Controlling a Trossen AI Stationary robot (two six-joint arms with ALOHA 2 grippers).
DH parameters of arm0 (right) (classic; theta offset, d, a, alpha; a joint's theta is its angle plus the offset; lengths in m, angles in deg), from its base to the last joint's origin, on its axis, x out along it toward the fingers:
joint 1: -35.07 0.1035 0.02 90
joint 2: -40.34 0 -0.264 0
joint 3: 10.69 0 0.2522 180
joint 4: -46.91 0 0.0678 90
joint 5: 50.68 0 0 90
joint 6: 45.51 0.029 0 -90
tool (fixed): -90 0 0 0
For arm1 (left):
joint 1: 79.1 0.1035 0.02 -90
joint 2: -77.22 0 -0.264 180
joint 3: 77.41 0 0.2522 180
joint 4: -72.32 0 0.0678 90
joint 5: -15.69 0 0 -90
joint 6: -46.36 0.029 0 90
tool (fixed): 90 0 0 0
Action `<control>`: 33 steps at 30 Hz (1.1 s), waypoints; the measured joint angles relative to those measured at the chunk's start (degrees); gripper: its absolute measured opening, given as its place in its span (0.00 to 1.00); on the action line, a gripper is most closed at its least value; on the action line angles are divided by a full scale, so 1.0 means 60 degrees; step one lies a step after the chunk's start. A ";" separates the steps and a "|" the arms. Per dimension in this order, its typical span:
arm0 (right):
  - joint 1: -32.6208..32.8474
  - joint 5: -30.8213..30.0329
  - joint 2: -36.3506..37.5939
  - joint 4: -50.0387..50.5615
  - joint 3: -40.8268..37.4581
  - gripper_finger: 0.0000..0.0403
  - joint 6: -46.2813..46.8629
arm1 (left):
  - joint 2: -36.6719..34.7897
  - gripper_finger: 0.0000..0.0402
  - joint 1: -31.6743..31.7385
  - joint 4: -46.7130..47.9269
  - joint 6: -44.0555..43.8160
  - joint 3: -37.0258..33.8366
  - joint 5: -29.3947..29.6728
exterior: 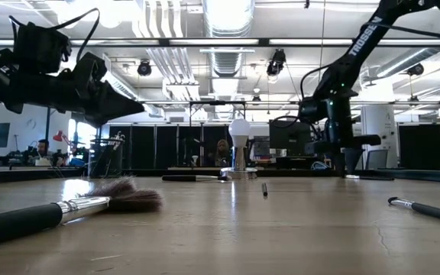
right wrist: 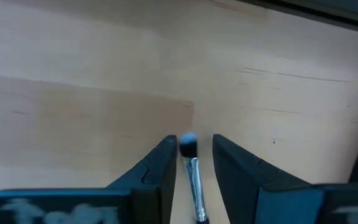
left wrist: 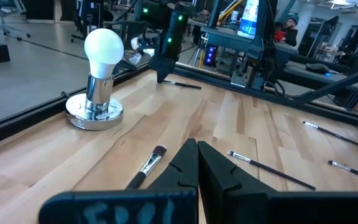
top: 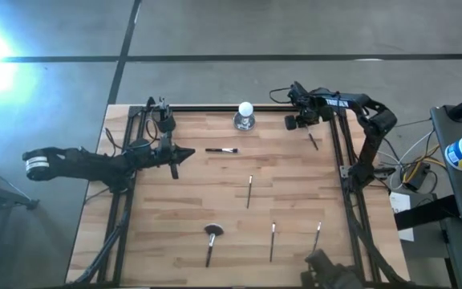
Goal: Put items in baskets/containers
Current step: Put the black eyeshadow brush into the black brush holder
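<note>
Several thin dark-handled brushes lie flat on the wooden table: one point(top: 223, 150) near the white ball, one point(top: 249, 191) mid-table, two point(top: 273, 241) point(top: 317, 235) near the near edge, and a fluffy-headed one point(top: 212, 241). My right gripper point(right wrist: 194, 142) is open, low over the far right corner, its fingers standing either side of the pale head point(right wrist: 188, 147) of another brush point(top: 313, 141) without touching it. My left gripper point(left wrist: 196, 148) is shut and hovers above the table's left side point(top: 188, 152), holding nothing. I cannot make out the black cup for certain.
A white ball on a silvery base point(top: 245, 117) stands at the far edge, between the arms. A black frame rail point(top: 215, 107) borders the table. A dark object point(top: 326, 265) sits at the near right edge. Bare wood lies between the scattered brushes.
</note>
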 joint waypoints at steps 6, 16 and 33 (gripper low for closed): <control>0.0030 0.0531 -0.0034 -0.0346 -0.0303 0.18 -0.0140 | 0.0004 0.00 0.0000 0.0017 -0.0011 0.0000 0.0000; 0.0375 0.1238 0.0833 -0.0908 -0.0879 0.03 -0.1434 | 0.0004 0.00 0.0004 0.0414 -0.0742 0.0058 -0.0004; 0.3603 0.1708 0.6242 -0.5709 -0.4313 0.02 -0.1615 | 0.0203 0.14 -0.0803 0.0657 -0.2160 0.1218 0.0164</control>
